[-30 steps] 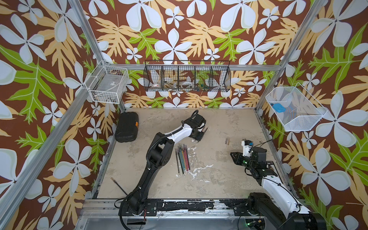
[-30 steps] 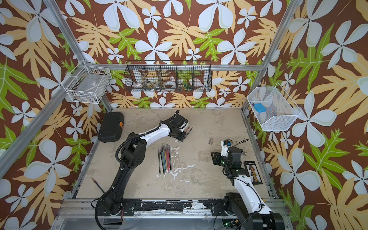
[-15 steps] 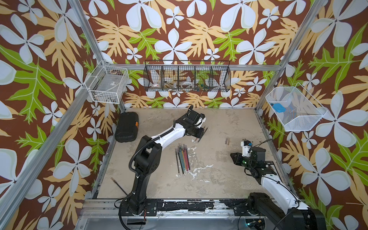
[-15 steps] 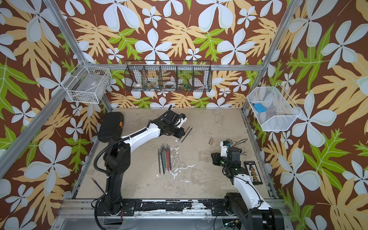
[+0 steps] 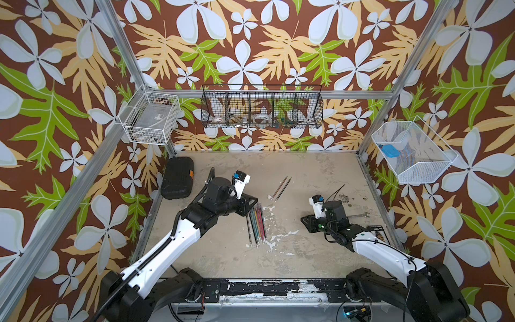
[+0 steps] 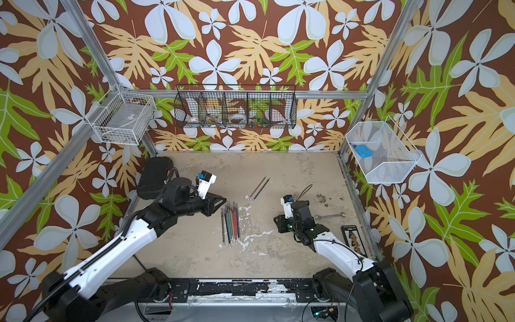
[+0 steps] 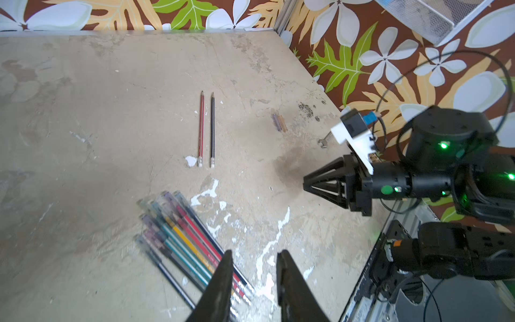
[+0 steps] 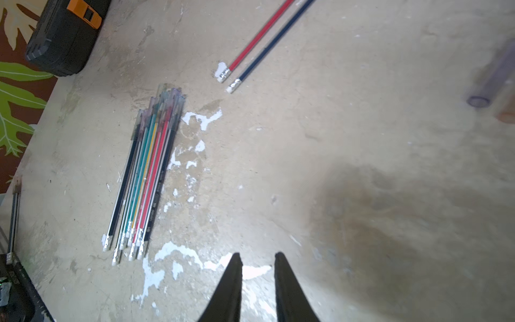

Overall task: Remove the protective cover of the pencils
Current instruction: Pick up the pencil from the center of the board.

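A bundle of pencils (image 5: 256,225) (image 6: 230,223) in black, teal, yellow and red lies mid-table, with clear protective covers (image 8: 164,108) on their far tips. Two bare pencils (image 5: 281,188) (image 7: 206,129), red and dark, lie apart farther back. Two loose caps (image 7: 279,122) rest near the right side. My left gripper (image 5: 248,205) (image 7: 255,252) hovers at the bundle's far end, open and holding nothing. Over bare table to the right of the bundle, my right gripper (image 5: 305,220) (image 8: 257,255) is narrowly open and empty.
A black case (image 5: 178,181) with an orange latch sits at the back left. A wrench (image 5: 358,215), a black cable loop (image 5: 335,192) and a black bit tray (image 5: 377,234) lie by the right wall. Wire baskets (image 5: 262,110) hang on the walls.
My left arm has drawn back from the far middle toward the bundle's far end, leaving the two bare pencils on the table. The right arm has moved left toward the bundle.
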Controlling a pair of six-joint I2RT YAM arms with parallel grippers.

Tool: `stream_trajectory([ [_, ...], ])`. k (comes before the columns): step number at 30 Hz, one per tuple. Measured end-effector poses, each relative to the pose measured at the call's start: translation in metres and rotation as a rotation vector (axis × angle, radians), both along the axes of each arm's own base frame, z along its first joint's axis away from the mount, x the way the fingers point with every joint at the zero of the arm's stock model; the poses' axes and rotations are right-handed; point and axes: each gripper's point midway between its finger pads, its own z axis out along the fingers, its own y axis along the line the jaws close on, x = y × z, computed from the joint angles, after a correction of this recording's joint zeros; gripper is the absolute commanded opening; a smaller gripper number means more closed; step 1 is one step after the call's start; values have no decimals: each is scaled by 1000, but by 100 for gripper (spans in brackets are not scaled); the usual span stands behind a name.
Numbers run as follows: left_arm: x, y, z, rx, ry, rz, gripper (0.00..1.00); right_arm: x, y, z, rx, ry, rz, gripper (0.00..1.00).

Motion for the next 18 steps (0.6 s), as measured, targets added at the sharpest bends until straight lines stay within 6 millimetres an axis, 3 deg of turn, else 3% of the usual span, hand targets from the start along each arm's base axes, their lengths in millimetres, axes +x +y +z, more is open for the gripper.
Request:
stream_trajectory([
  [5, -36, 21, -7, -28, -27, 10, 36, 9, 76, 19, 1, -2, 101, 26],
  [10, -47, 28, 22, -76, -107, 10, 37, 47, 134, 23, -40, 22, 86, 27],
  [14, -54, 30, 21, -81, -129, 0, 33, 77, 158, 12, -106, 53, 44, 30],
  [18, -52, 36, 23, -69, -154, 31, 33, 89, 168, -9, -173, 100, 35, 32],
])
